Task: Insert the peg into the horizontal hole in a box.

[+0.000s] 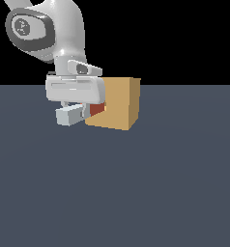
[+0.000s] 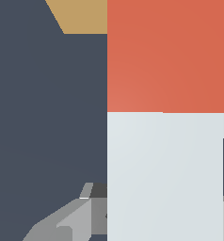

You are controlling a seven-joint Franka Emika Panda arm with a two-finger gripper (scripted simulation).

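The gripper [image 1: 74,108] pinches the peg [image 1: 71,115] level well above the floor [image 1: 136,193], its red end at the box [image 1: 118,103] face toward the exterior view's left, so push straight along the peg's axis, keeping it square to the hole

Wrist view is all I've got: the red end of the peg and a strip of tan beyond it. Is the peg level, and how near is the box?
Observer: In the exterior view the peg lies about level in the gripper. Its red end is right at the side face of the box. I cannot tell whether it has entered.
Operator: Can you see the hole?
Observer: No. The red end and the gripper cover that part of the face.
Operator: How much peg is behind the gripper?
Observer: A short grey stub sticks out on the exterior view's left of the gripper.
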